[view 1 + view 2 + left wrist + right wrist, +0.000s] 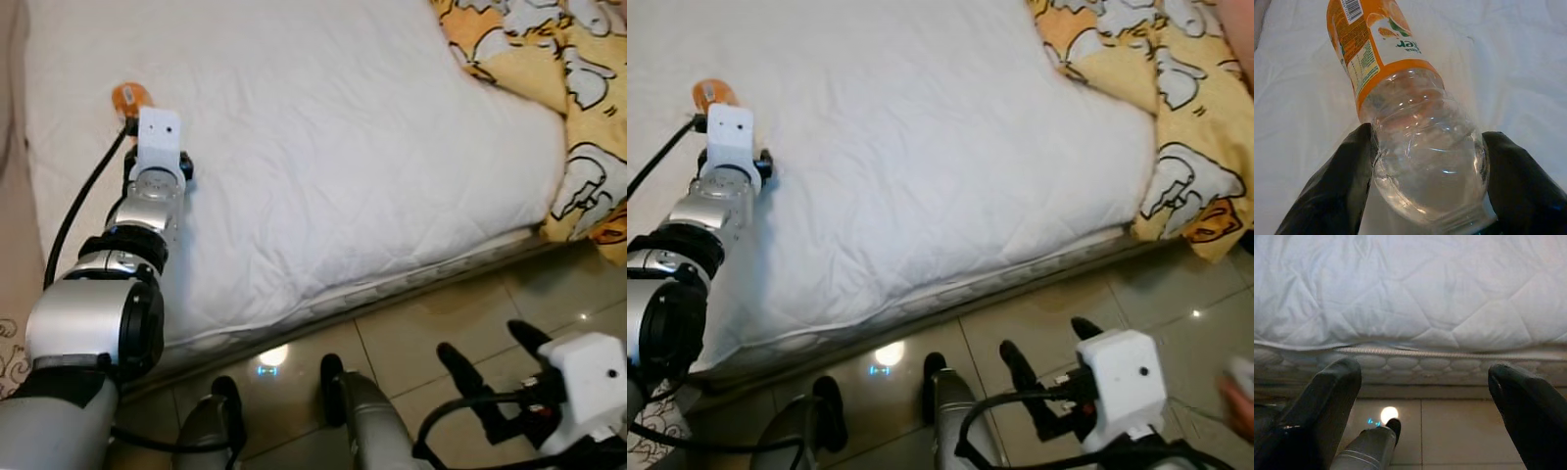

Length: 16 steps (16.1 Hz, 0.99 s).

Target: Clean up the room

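On the white bed (343,147), the left tool (1425,161) grips a clear bottle (1415,122); the right tool (1425,396) hangs open.

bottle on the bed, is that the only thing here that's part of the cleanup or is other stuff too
Part of the job:
- bottle, clear with an orange label, between the left gripper fingers

Just lying about:
- white bed
- yellow cartoon blanket
- tiled floor
- right gripper, open, idle over the floor

The left arm stretches forward, its tool (1425,161) clamped shut, while the right tool (1422,391) hangs low, fingers spread.
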Available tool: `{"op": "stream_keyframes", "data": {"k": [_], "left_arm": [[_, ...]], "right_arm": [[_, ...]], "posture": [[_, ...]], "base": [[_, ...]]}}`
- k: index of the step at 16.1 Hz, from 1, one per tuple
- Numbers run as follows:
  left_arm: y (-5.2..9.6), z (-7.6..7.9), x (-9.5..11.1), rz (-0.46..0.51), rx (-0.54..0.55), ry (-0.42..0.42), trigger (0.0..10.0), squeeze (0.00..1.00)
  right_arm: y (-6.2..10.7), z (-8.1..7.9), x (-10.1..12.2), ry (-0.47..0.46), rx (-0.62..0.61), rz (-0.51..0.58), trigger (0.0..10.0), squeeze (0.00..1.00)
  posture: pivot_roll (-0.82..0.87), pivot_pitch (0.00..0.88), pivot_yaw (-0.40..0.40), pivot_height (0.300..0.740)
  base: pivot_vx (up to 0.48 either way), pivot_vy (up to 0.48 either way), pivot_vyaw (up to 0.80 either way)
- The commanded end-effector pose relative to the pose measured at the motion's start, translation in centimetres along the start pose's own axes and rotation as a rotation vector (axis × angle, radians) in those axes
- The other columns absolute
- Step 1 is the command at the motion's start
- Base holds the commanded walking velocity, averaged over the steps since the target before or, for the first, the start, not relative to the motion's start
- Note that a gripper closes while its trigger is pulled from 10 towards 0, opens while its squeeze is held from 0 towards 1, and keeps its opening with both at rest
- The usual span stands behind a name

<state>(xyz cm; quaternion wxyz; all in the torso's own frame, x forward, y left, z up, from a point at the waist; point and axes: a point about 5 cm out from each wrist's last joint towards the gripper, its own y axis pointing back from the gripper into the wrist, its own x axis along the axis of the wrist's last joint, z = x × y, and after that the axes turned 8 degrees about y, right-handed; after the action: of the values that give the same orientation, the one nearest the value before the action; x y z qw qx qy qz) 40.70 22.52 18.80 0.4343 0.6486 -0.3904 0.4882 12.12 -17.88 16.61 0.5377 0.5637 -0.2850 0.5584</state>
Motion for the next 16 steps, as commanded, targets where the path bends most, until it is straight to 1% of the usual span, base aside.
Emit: {"op": "stream_keyframes", "data": {"k": [1,2,3,4,5,6,7,8,9,10,11,12,13,14,15,16], "left_arm": [[0.0,0.4,0.7,0.018,-0.036,0.029,0.0,0.00],[0.0,0.4,1.0,0.029,-0.046,0.039,0.0,0.00],[-0.1,0.2,1.9,0.067,-0.072,0.047,0.0,0.00],[-0.1,0.1,2.2,0.084,-0.088,0.064,0.0,0.00],[-0.1,-0.2,3.1,0.113,-0.115,0.077,0.0,0.00],[0.0,-0.5,4.9,0.181,-0.170,0.067,0.0,0.00],[0.1,-0.4,6.1,0.234,-0.228,0.077,0.0,0.00],[0.2,-0.4,6.2,0.245,-0.245,0.079,0.0,0.00],[0.3,-1.8,6.9,0.329,-0.212,-0.044,0.0,0.00],[0.4,-2.2,6.9,0.343,-0.207,-0.051,0.0,0.00],[0.4,-2.6,6.6,0.353,-0.210,-0.039,0.0,0.00],[0.7,-4.2,5.2,0.368,-0.229,0.039,0.0,0.00],[1.3,-5.1,4.2,0.410,-0.230,0.088,0.0,0.00],[1.8,-5.3,3.5,0.425,-0.236,0.118,0.0,0.00],[3.3,-4.7,1.1,0.444,-0.244,0.166,2.0,0.00],[5.5,-3.2,-2.9,0.412,-0.226,0.183,10.0,0.00]], "right_arm": [[-0.4,-0.2,-0.2,-0.013,-0.009,-0.012,10.0,0.00],[-0.8,-0.1,-0.3,-0.018,-0.011,-0.007,10.0,0.00],[-1.9,0.1,-0.5,-0.032,-0.020,0.009,10.0,0.00],[-2.8,0.3,-0.7,-0.040,-0.026,0.018,10.0,0.00],[-3.9,0.9,-0.6,-0.056,-0.044,0.046,10.0,0.00],[-6.3,1.6,-0.4,-0.140,-0.080,0.091,10.0,0.00],[-8.4,2.1,-0.4,-0.202,-0.106,0.113,10.0,0.00],[-9.1,2.2,-0.4,-0.211,-0.111,0.116,10.0,0.00],[-11.3,2.6,-0.1,-0.199,-0.116,0.155,10.0,0.00],[-11.9,2.7,-0.1,-0.199,-0.115,0.161,10.0,0.00],[-12.5,2.8,-0.3,-0.197,-0.114,0.160,10.0,0.00],[-14.5,3.0,-0.5,-0.171,-0.092,0.164,10.0,0.00],[-15.4,3.4,-0.2,-0.147,-0.085,0.186,10.0,0.00],[-15.7,3.7,0.0,-0.139,-0.093,0.200,10.0,0.00],[-16.0,4.3,0.5,-0.207,-0.096,0.276,10.0,0.00],[-16.4,5.1,0.3,-0.242,-0.135,0.308,10.0,0.00]], "posture": [[-0.50,0.307,-0.086,0.740],[-0.48,0.286,-0.082,0.740],[-0.45,0.257,-0.069,0.740],[-0.43,0.225,-0.061,0.740],[-0.41,0.196,-0.052,0.740],[-0.34,0.109,-0.018,0.740],[-0.30,0.062,0.002,0.740],[-0.29,0.051,0.005,0.740],[-0.21,0.000,-0.002,0.740],[-0.20,0.000,-0.004,0.740],[-0.15,0.000,-0.019,0.740],[-0.10,0.000,-0.038,0.740],[-0.06,0.000,-0.053,0.740],[-0.06,0.000,-0.055,0.740],[-0.04,0.000,-0.064,0.740],[-0.03,0.000,-0.061,0.740]], "base": [[0.000,0.000,0.00],[0.000,0.000,0.00],[0.000,0.000,0.00],[0.000,0.000,0.00],[0.000,0.000,0.00],[0.000,0.000,0.00],[0.000,0.000,0.00],[0.000,0.000,0.00],[0.000,0.000,0.00],[0.000,0.000,0.00],[0.000,0.000,0.00],[0.000,0.000,0.00],[0.000,0.000,0.00],[0.000,0.000,0.00],[0.000,0.000,0.00],[0.000,0.000,0.00]]}}
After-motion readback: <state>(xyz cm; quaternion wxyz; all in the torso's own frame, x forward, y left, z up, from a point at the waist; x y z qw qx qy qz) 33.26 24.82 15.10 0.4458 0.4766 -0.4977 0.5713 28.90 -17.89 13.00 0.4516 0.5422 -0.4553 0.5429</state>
